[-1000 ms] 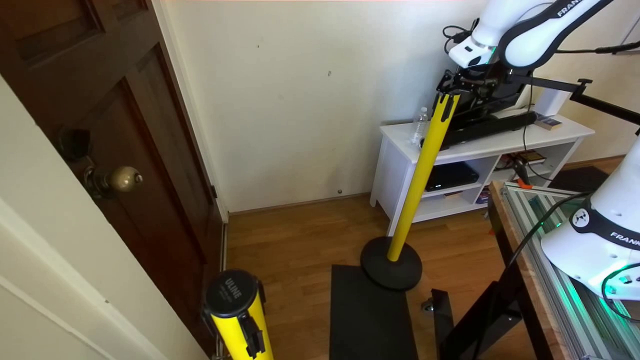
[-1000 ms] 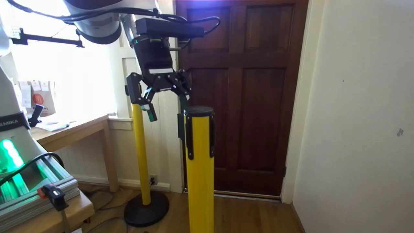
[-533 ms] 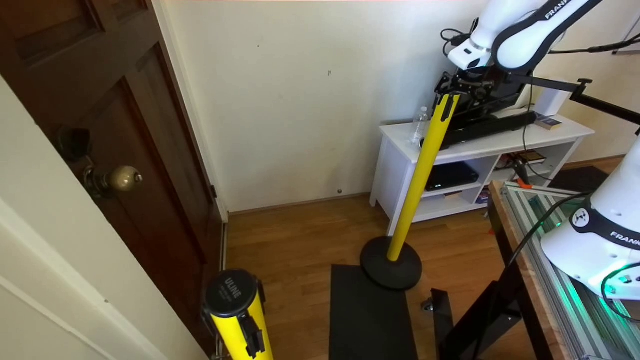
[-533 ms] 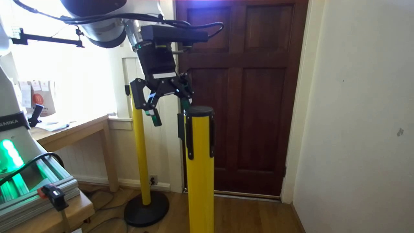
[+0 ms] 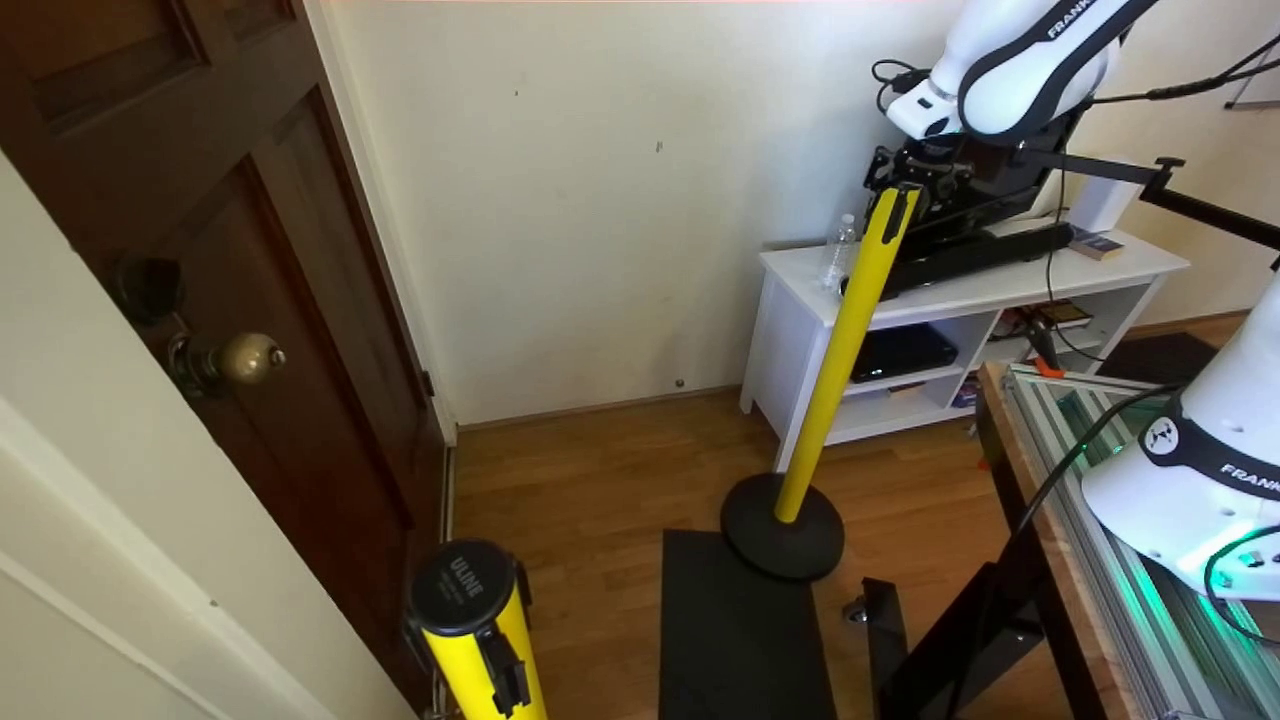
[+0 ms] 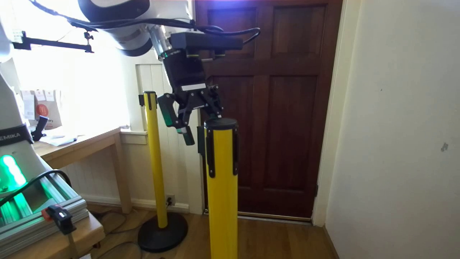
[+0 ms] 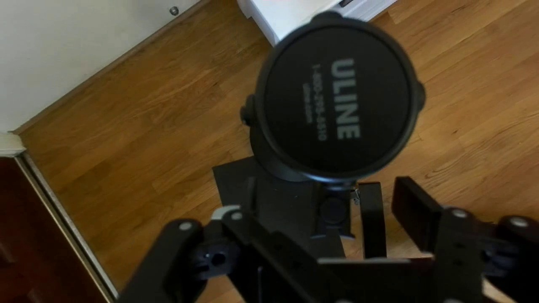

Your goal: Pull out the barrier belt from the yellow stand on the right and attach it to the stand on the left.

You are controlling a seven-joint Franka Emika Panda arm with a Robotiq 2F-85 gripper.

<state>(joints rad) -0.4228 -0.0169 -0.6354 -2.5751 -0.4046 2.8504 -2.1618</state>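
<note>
"Barrier belt end (image 7: 332, 212): where is it against the gripper (image 7: 329, 198)?"

"Between the two fingers (image 7: 414, 214) as the wrist view looks down, jutting from beneath the black cap (image 7: 337, 101) of the near yellow stand (image 6: 222, 201). It sits at the stand's head, on the side facing the gripper."

"Are the jaws closed on it?"

"Spread wide, with a gap either side of it in that view. Whether they're level with it, I can't tell."

"And against half a second ago?"

"In an exterior view the gripper sits lower and closer in to that stand. The head of the far yellow stand (image 6: 157, 172) now shows clear beside it; both stands keep their places."

"What's underneath?"

"Wooden floor (image 6: 284, 241). The near stand's round black base (image 5: 785, 555) overlaps the edge of a dark mat (image 5: 740, 640)."

"Beyond that?"

"A white shelf unit (image 5: 780, 360) behind the near stand, a clear bottle (image 5: 838, 260) on its top, by a pale wall (image 5: 600, 250). A wooden table (image 6: 104, 138) by a bright window (image 6: 90, 86), with a paper bag (image 6: 50, 111) on it. A brown panelled door (image 6: 291, 133) shows in both exterior views."
</note>
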